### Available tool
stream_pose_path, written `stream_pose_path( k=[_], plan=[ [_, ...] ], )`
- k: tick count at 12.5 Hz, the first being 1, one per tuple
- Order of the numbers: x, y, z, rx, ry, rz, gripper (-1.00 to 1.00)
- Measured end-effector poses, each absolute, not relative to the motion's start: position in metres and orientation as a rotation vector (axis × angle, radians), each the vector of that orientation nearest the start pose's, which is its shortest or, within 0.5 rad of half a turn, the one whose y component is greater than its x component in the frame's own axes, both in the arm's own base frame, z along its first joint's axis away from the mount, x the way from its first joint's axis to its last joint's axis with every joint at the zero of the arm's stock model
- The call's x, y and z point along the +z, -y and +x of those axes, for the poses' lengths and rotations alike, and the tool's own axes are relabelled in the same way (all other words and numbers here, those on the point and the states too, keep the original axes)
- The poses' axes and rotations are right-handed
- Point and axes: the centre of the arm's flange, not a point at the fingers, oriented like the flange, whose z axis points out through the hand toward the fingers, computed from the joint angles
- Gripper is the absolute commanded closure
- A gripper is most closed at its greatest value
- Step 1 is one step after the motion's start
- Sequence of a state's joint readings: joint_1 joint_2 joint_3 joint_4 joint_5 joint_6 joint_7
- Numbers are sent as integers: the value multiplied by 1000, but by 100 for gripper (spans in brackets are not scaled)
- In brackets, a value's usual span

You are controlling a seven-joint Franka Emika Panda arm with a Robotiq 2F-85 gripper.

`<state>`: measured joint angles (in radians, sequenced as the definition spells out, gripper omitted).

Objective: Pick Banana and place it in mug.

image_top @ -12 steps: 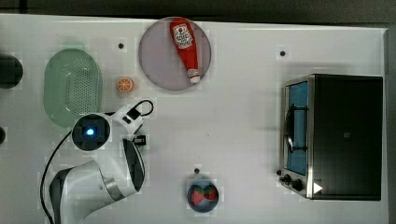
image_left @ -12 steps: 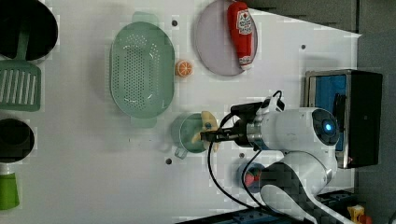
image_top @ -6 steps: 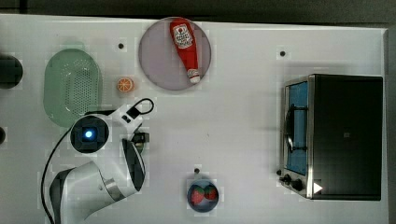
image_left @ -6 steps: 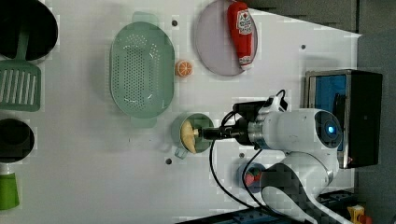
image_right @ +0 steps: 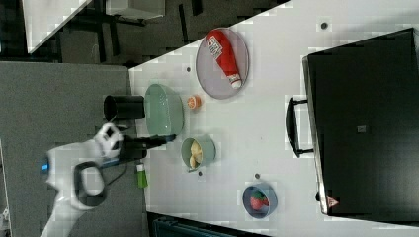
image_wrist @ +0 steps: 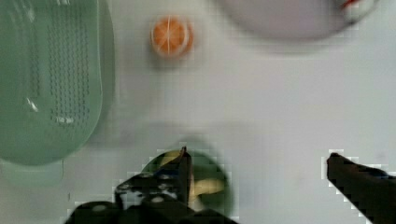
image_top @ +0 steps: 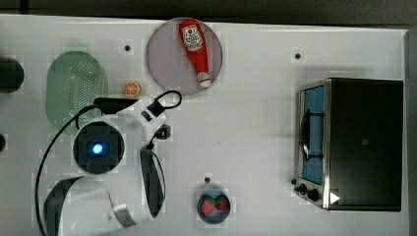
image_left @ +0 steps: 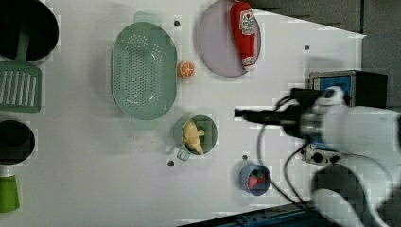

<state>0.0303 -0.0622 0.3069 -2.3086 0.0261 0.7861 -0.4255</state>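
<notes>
Pale yellow banana [image_left: 194, 137] already lies inside the green mug [image_left: 211, 128] on the desk [image_left: 94, 165]; the claw [image_wrist: 257, 170] hangs empty, jaws wide apart, so nothing remains.

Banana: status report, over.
Hand open, holding nothing. Banana lying inside the mug, apart from the fingers. Nothing in the way around the mug.
</notes>
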Motion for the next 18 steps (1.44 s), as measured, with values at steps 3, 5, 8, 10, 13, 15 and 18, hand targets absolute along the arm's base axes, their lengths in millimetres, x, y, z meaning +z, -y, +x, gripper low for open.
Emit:
stream_pose_path(
  k=[3,5,8,10,13,15,18],
  plan=[
    [481,-110,480,-177,-240,-3131,-100],
    [539,-66,476,-258,-374,-3099,-100],
    [586,19,472,-302,-605,-3042,-100],
    [588,61,468,-220,-787,-2982,-100],
    [592,79,464,-84,-1072,-2908,-100],
    [600,73,465,-69,-1147,-2877,-100],
    [599,67,463,-53,-1192,-2893,-100]
  ],
)
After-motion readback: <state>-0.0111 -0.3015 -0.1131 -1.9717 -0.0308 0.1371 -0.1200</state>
